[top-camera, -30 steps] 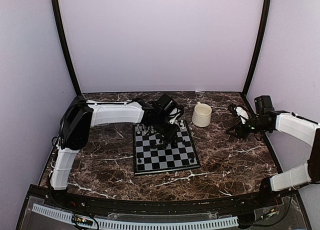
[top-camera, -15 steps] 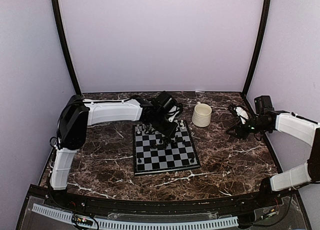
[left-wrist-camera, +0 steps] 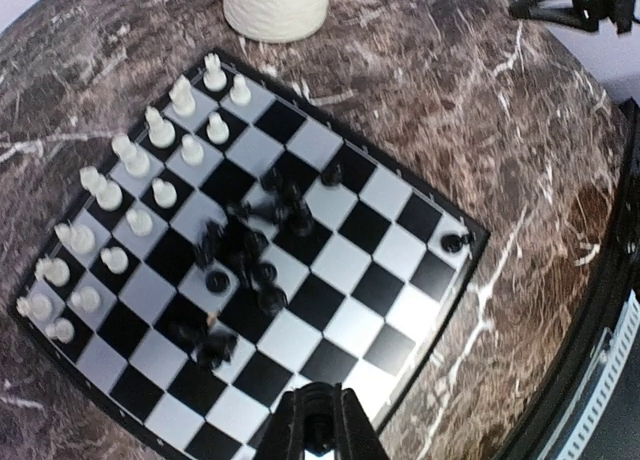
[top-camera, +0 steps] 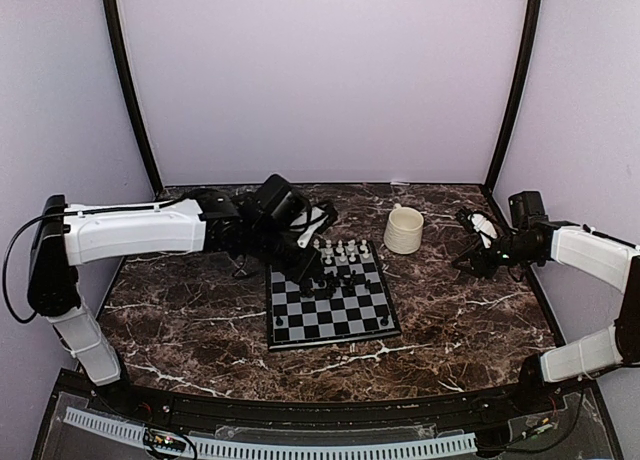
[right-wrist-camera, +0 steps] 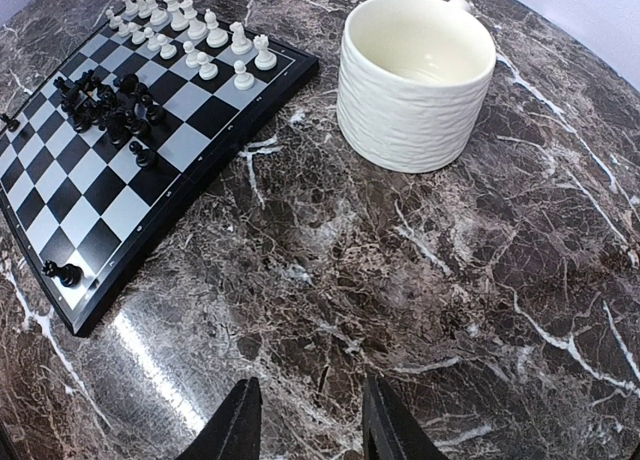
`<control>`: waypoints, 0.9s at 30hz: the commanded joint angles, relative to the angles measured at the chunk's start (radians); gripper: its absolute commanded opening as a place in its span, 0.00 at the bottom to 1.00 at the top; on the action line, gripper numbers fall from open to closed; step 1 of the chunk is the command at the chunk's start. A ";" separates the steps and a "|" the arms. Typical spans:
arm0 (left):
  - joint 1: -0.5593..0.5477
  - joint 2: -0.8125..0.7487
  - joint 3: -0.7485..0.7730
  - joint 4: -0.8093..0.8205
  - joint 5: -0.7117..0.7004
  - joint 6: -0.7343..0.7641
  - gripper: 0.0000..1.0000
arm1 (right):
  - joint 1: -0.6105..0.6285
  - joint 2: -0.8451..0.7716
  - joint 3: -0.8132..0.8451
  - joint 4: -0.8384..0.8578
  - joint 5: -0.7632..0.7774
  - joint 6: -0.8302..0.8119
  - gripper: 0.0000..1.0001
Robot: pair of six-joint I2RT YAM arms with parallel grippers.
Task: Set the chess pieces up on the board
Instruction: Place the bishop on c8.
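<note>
The board (top-camera: 345,315) lies mid-table. White chess pieces (top-camera: 340,248) stand in two rows along its far edge. Black pieces (top-camera: 335,277) huddle in a loose cluster near its middle, and single black pieces stand at the near corners (top-camera: 384,321). My left gripper (top-camera: 306,268) hovers over the board's left side; in the left wrist view its fingers (left-wrist-camera: 318,435) are nearly together with a small dark piece between them, above the board (left-wrist-camera: 400,250). My right gripper (top-camera: 470,242) is open and empty over bare marble (right-wrist-camera: 312,430), right of the mug.
A cream mug (top-camera: 403,229) stands just off the board's far right corner; it also shows in the right wrist view (right-wrist-camera: 415,80). The tabletop is dark marble, with purple walls at the back and sides.
The left arm has swung out to the left and its gripper has pulled back from above the black cluster to the board's left side. The right arm has not moved.
</note>
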 commanded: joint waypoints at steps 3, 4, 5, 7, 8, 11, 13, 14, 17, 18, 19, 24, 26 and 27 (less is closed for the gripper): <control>-0.031 -0.149 -0.257 0.090 0.063 -0.043 0.03 | -0.007 -0.006 -0.003 0.021 -0.012 -0.009 0.36; -0.042 -0.153 -0.271 0.097 0.064 -0.047 0.03 | -0.007 -0.007 -0.003 0.020 -0.013 -0.008 0.36; -0.046 -0.156 -0.294 0.100 0.066 -0.048 0.03 | -0.007 -0.007 -0.003 0.020 -0.013 -0.008 0.36; -0.062 -0.147 -0.319 0.115 0.066 -0.053 0.03 | -0.006 -0.009 -0.003 0.020 -0.013 -0.008 0.36; -0.071 -0.142 -0.325 0.126 0.064 -0.055 0.03 | -0.007 -0.009 -0.003 0.020 -0.013 -0.008 0.36; -0.087 -0.112 -0.333 0.144 0.051 -0.056 0.03 | -0.006 -0.012 -0.005 0.021 -0.012 -0.009 0.36; -0.092 -0.094 -0.329 0.152 0.050 -0.057 0.03 | -0.007 -0.014 -0.006 0.021 -0.010 -0.009 0.36; -0.094 -0.086 -0.326 0.153 0.050 -0.058 0.03 | -0.007 -0.015 -0.008 0.020 -0.009 -0.008 0.36; -0.094 -0.052 -0.310 0.149 0.045 -0.057 0.03 | -0.006 -0.015 -0.009 0.021 -0.005 -0.008 0.36; -0.094 -0.041 -0.304 0.151 0.043 -0.056 0.03 | -0.007 -0.014 -0.009 0.022 -0.005 -0.009 0.36; -0.094 -0.035 -0.301 0.152 0.043 -0.055 0.03 | -0.007 -0.012 -0.009 0.023 -0.003 -0.009 0.36; -0.094 0.012 -0.274 0.145 0.030 -0.049 0.03 | -0.007 -0.010 -0.009 0.022 0.000 -0.009 0.36; -0.094 0.024 -0.265 0.144 0.025 -0.047 0.03 | -0.006 -0.009 -0.009 0.022 0.000 -0.011 0.36; -0.094 0.028 -0.262 0.143 0.025 -0.046 0.03 | -0.007 -0.009 -0.009 0.022 0.000 -0.011 0.36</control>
